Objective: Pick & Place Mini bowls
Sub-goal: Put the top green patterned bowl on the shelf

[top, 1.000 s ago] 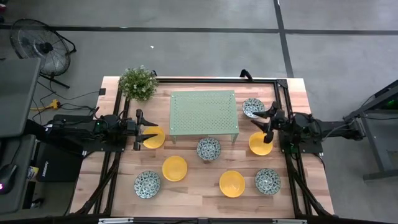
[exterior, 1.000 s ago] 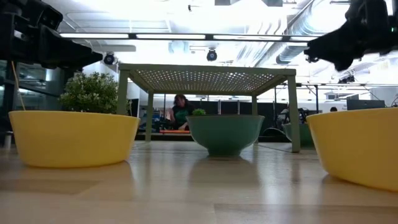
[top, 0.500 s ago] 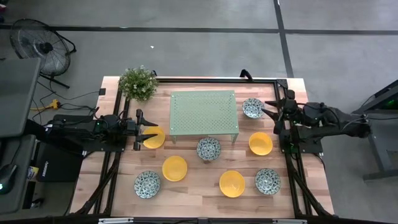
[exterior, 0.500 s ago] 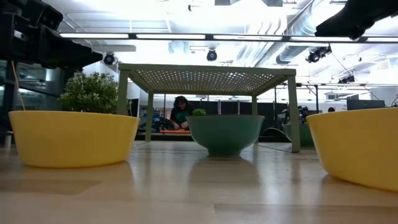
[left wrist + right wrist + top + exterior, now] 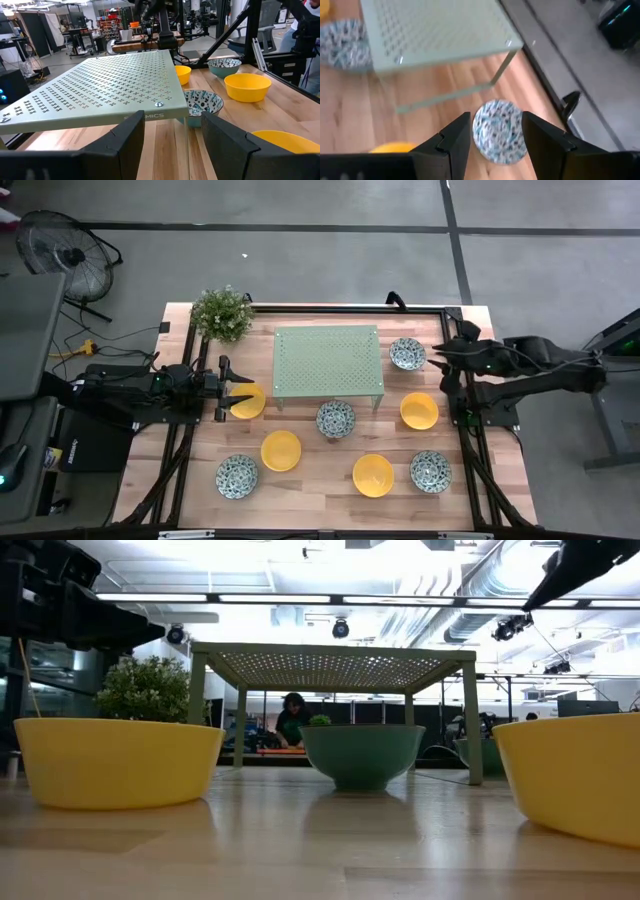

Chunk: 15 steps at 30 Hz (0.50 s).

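Writing: you are reading "…MICS" on the green stand's [image 5: 100, 85] edge; its opening letters are staying illegible.
Left pincer [image 5: 232, 389]: sitting released, beside a yellow bowl [image 5: 248, 401].
Right pincer [image 5: 440, 356]: hanging released, empty, beside a patterned bowl [image 5: 406, 353].

Pale green perforated stand [image 5: 328, 362] sits on the wooden table [image 5: 310, 485], toward its far side, on four thin legs. Small leafy plant [image 5: 222, 313] just off the stand's far-left corner, on the table's corner. Floor fan [image 5: 68, 256] well left of the stand, off the table. A person [image 5: 292, 716] shows beyond the stand in the low view.
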Each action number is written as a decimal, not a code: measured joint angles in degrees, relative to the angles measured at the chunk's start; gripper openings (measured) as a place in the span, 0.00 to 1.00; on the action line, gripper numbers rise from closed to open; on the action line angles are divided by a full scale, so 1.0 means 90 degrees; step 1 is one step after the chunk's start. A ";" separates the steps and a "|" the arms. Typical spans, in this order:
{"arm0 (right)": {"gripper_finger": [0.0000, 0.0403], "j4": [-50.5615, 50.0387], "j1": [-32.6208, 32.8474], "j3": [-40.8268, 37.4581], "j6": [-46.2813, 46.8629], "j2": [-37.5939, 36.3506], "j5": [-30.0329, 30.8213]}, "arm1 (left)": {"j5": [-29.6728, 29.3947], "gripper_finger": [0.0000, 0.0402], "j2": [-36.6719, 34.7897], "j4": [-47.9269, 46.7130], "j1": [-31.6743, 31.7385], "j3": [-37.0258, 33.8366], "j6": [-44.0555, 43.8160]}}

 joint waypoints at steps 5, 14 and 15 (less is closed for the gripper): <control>0.41 -0.0498 -0.0405 0.0081 0.0049 0.0286 -0.0549 | 0.0000 0.47 -0.0001 -0.0001 0.0000 -0.0001 0.0000; 0.41 -0.0792 -0.1395 0.0081 -0.0449 0.0715 -0.1051 | 0.0000 0.47 0.0000 0.0001 0.0000 -0.0001 0.0000; 0.41 -0.0793 -0.1517 0.0081 -0.0521 0.0759 -0.1094 | 0.0000 0.47 0.0000 0.0001 0.0000 -0.0001 -0.0002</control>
